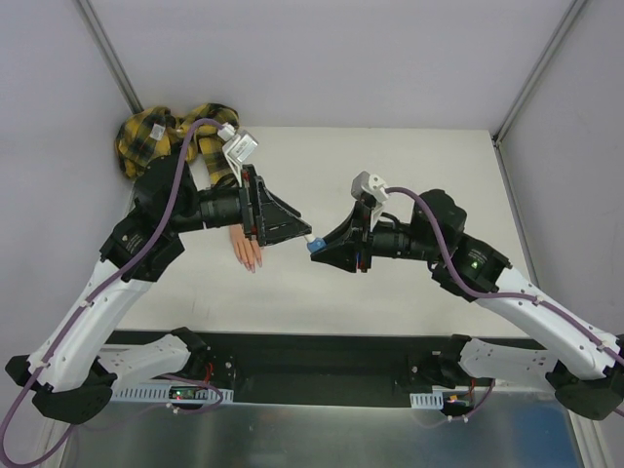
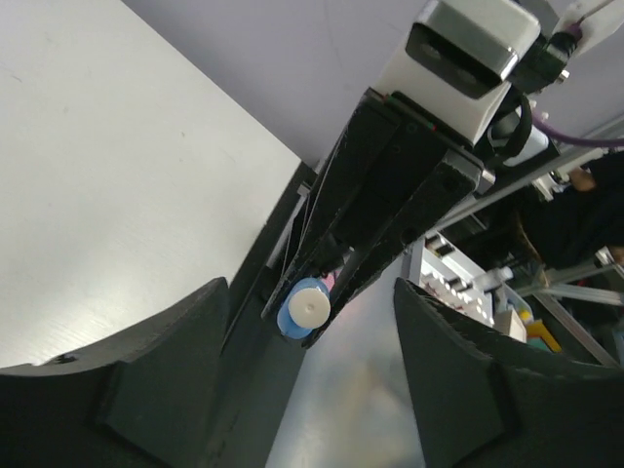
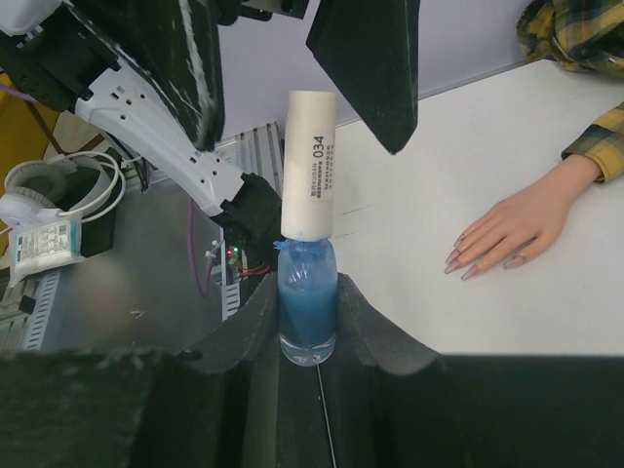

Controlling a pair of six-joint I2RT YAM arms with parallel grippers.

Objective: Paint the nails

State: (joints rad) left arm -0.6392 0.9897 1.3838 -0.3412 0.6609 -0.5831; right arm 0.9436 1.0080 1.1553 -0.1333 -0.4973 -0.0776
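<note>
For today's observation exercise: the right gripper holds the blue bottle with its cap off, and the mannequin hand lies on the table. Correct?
No: the cap is on the blue bottle, as the right wrist view shows. The right gripper holds it, and the mannequin hand lies on the table.

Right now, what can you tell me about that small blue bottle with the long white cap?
The bottle is small and rounded, seemingly clear glass or plastic, and filled with blue liquid. Its long white cap is in place and carries a label reading 034. The right claw is shut on the bottle's body and seems to hold it above the table. The cap points toward the left claw, whose open fingers stand either side of the cap without touching it.
</note>
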